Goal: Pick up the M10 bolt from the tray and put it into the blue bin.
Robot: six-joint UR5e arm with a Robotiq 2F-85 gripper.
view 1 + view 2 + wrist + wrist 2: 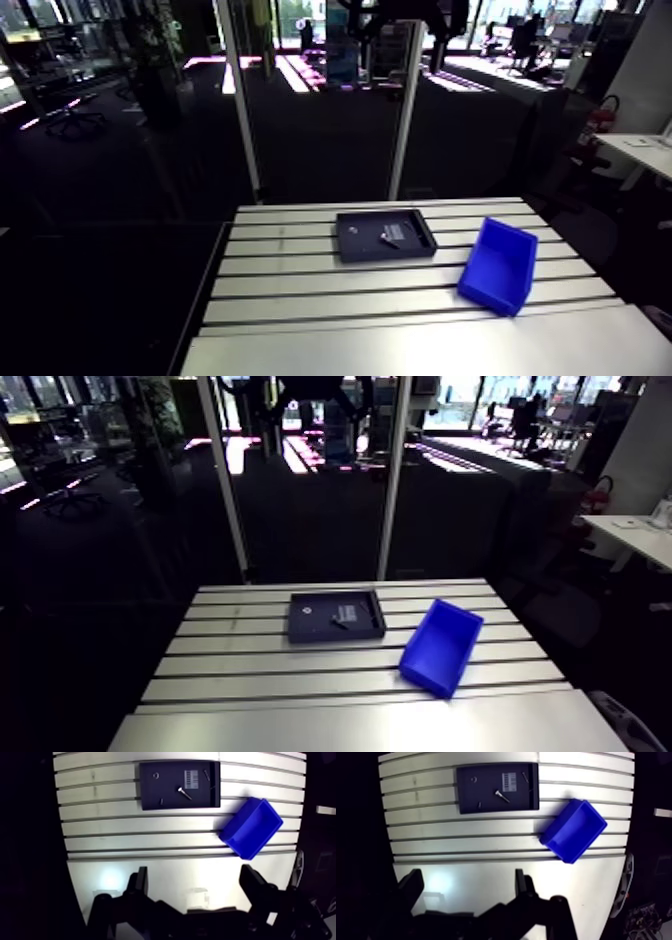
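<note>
On the far middle of the slotted desk (300,290), a dark tray (152,794). Inside it, near the centre, the M10 bolt (184,793), lying flat and slanted, just beside a white barcode label (191,777), with smaller fasteners (206,774) scattered around. Right of the tray and nearer, close but apart, the blue bin (252,827), turned at an angle. Above the desk's near part, the claw (195,877), fingers spread wide, gripping nothing, well apart from tray and bin.

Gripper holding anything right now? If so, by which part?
Nothing held. The gripper is open and empty; the bolt lies in the tray, well ahead of it.
</note>
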